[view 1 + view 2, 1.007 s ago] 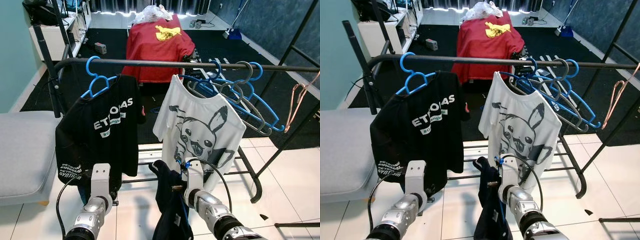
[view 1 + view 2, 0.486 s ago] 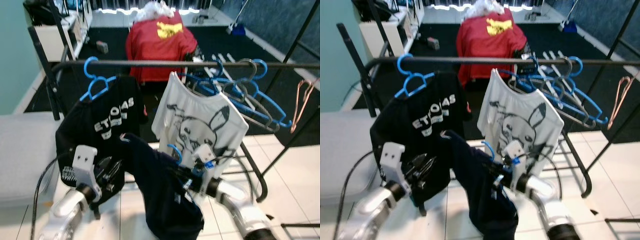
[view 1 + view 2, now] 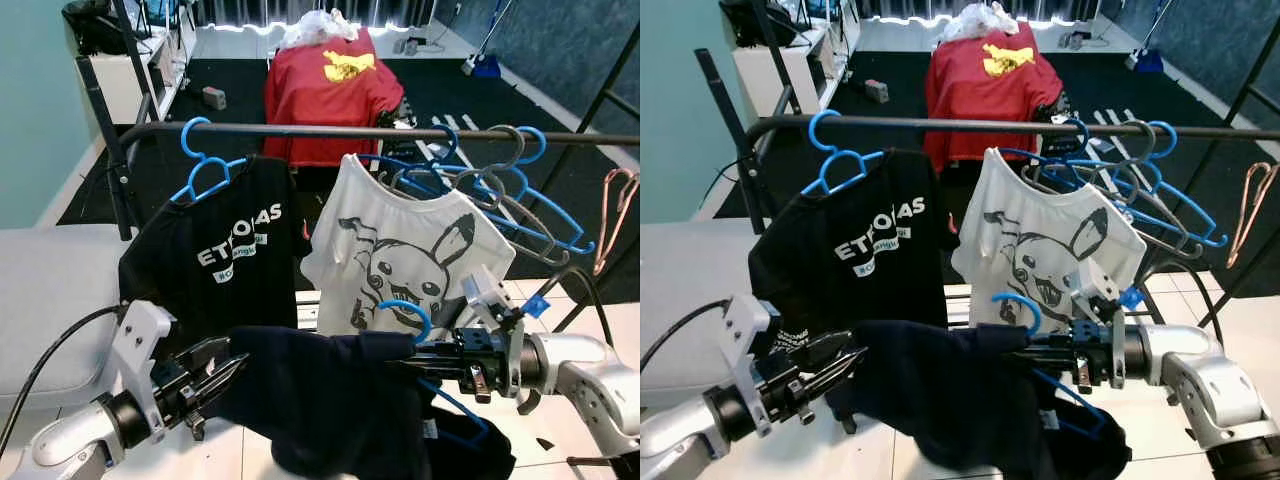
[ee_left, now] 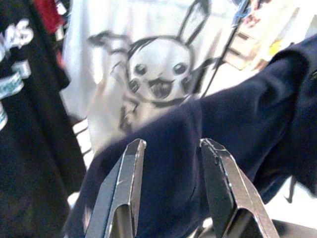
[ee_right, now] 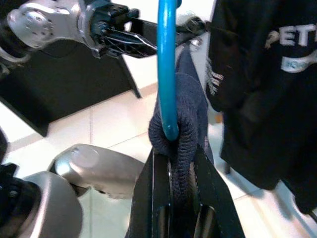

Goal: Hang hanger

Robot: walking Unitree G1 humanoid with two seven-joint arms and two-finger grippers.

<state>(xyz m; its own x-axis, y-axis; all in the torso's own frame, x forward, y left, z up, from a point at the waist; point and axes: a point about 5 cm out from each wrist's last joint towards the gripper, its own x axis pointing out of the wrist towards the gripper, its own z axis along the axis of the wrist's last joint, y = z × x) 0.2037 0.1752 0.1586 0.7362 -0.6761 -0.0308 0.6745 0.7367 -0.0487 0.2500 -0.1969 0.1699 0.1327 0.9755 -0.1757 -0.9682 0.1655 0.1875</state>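
Note:
A blue hanger carries a dark navy garment, held up level below the black clothes rail. My right gripper is shut on the hanger's neck and the garment's collar; the right wrist view shows the pads pinching both. My left gripper is at the garment's left end, fingers open, with navy fabric just beyond them. The hanger's hook points up, well under the rail, in front of the white cartoon T-shirt.
A black printed T-shirt hangs on a blue hanger at the rail's left. Several bare blue and grey hangers crowd the right, with a pink one beyond. A grey cushion lies left; a red-draped object stands behind.
Both arms have risen. The navy garment went from hanging low to being lifted and stretched sideways. My right gripper swung right with the hanger; my left gripper came up to the garment's left end.

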